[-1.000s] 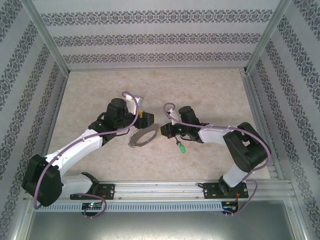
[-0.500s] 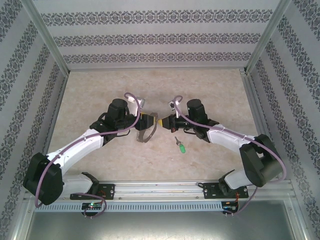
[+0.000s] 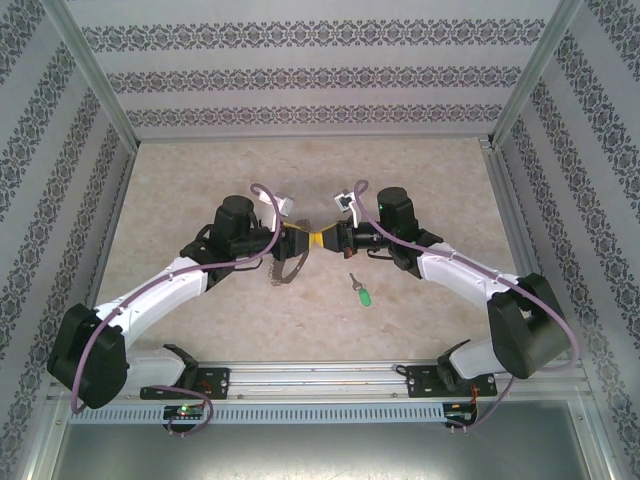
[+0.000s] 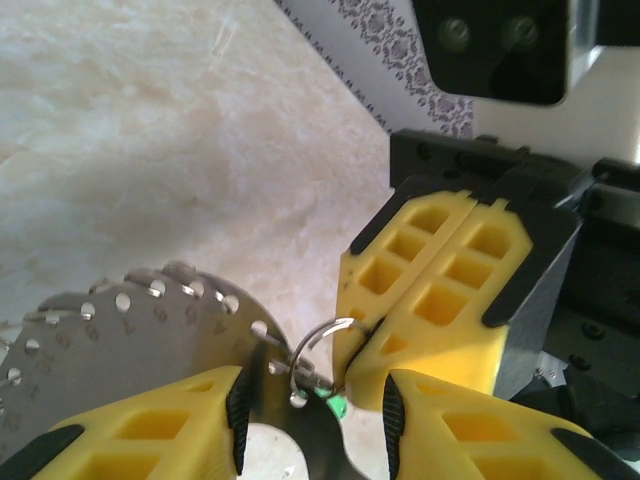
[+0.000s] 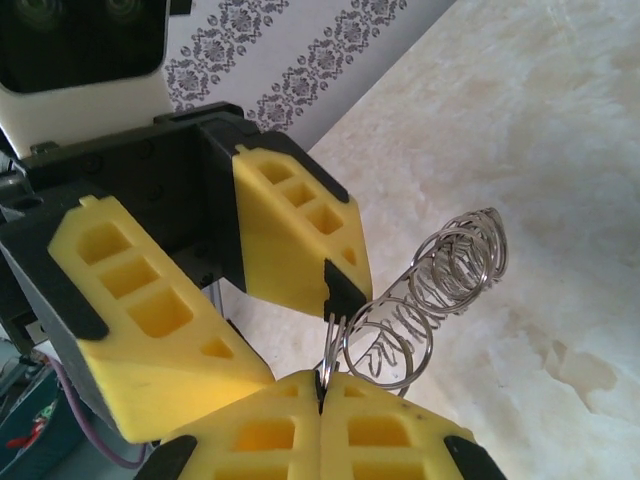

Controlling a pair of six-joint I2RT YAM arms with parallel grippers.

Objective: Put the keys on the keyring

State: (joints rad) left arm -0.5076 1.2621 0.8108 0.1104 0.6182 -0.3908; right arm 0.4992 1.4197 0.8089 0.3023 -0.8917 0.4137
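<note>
Top external, right hand (image 3: 316,241) moved to left hand (image 3: 302,240), pinching keyring (image 3: 283,272)

A robot test booth: aluminium frame (image 3: 92,72), wallpapered panels (image 3: 310,75), marble-look tabletop (image 3: 420,170).

The key (image 3: 362,292) is laid flat on the table (image 3: 200,180), apart from the keyring, to its right and nearer the front edge. A bright green head and a short silver blade are seen, the blade pointed toward the back left. The keyring (image 4: 130,330) is seen as a flat grey metal plate with a scalloped, hole-punched, numbered rim, fringed with small wire rings (image 5: 440,275). It is held tilted, with one small ring pinched in the closed tips of the right gripper (image 5: 320,385).
</note>
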